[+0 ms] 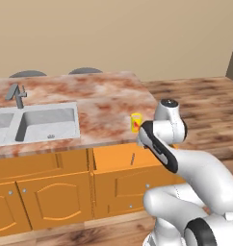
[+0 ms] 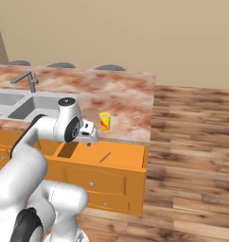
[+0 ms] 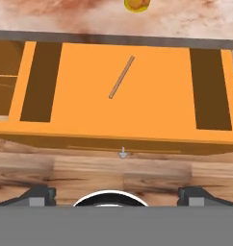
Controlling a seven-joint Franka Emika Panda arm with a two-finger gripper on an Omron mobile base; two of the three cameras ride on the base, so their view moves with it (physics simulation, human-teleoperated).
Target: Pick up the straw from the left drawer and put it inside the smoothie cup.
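On the floor of the pulled-out drawer (image 3: 137,96) lies the straw (image 3: 122,77), slanted and bare on all sides. Above the drawer's front hangs the gripper (image 3: 117,196), fingers spread wide and holding nothing, well apart from the straw. Behind the drawer, the cup (image 2: 105,121) stands upright on the counter (image 2: 130,101) near its edge.

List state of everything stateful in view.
left drawer: pulled open
straw: lying flat in the drawer, untouched
smoothie cup: upright on the counter, no straw in it
hand: open, empty, above the drawer
cabinet doors: closed
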